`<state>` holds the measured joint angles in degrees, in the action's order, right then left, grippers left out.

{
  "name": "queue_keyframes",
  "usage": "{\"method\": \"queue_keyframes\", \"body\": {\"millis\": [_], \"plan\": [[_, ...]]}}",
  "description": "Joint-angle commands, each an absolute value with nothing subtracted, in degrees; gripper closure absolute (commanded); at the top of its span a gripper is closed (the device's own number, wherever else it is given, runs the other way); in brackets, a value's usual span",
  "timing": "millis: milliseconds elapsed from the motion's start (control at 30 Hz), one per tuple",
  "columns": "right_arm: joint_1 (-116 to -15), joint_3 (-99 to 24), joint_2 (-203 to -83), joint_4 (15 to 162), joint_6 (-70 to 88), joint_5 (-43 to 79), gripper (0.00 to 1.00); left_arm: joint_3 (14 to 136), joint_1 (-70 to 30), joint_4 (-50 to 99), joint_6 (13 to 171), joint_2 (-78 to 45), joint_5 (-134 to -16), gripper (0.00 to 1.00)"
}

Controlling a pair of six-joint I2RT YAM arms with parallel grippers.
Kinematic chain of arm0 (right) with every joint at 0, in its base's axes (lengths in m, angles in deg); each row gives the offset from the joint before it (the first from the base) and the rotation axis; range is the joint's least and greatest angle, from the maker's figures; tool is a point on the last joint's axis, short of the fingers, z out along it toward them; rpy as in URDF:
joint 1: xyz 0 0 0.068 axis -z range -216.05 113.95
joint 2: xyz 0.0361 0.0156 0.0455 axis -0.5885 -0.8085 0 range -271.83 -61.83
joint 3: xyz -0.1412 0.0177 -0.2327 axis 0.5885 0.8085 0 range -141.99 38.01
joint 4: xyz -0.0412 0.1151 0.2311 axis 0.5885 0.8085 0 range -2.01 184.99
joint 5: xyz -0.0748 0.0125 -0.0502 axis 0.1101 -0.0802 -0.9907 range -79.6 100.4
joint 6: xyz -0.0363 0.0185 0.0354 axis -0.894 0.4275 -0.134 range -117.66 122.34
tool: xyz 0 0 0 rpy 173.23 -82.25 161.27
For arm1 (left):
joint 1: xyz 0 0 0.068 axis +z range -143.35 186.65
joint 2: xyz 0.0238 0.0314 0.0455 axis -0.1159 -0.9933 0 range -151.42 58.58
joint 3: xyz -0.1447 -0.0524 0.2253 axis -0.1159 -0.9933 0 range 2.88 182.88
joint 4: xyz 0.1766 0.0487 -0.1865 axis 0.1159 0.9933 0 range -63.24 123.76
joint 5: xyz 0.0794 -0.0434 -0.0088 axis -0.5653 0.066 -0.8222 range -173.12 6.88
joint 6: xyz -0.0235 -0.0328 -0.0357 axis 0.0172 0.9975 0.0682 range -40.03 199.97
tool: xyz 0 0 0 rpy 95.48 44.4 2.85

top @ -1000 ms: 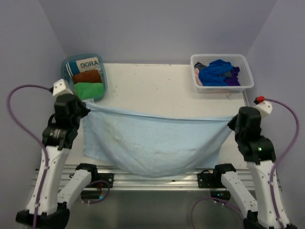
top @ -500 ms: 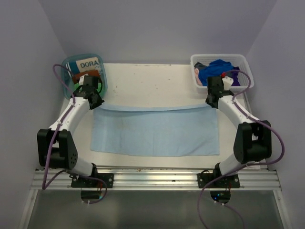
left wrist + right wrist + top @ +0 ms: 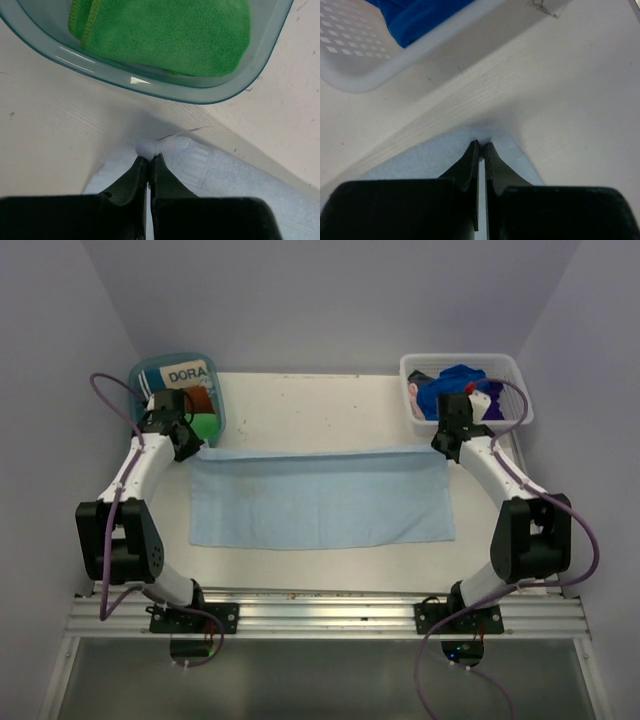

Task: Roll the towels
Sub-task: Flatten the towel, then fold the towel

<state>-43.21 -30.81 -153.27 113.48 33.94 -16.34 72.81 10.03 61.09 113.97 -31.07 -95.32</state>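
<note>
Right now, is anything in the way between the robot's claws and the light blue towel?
No, nothing visible. The left gripper pinches the far left corner of the light blue towel, and the right gripper pinches its far right corner. The teal tub and the white basket sit just beyond those corners.

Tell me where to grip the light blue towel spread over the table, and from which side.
Take the light blue towel by its two far corners, coming down from above at the far edge. It is spread wide, with its far edge held up off the table, so only its thin edges and corners offer a pinch. The left gripper and right gripper are shut on those corners, one each.
</note>
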Motion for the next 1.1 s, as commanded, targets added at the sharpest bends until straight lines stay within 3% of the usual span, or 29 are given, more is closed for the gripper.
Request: {"method": "queue_keyframes", "body": {"millis": [0,300,667,1067], "plan": [[-42.2,-25.11,-144.82,116.98,32.93,-16.05,1.0,70.66,10.61,63.67,111.96,-24.58,-95.16,1.0],[-42.03,-10.78,-129.62,126.39,36.53,-11.67,1.0,62.04,10.7,73.24,115.39,-14.55,-94.81,1.0],[-42.03,1.69,-121.16,126.93,43.12,-5.51,1.0,53.25,10.7,75.72,120.48,-9.54,-94.81,1.0],[-42.03,-2.5,-118.97,129.12,41.89,-9.54,1.0,55.43,10.87,76.94,121.81,-8.49,-95.33,1.0]]}}
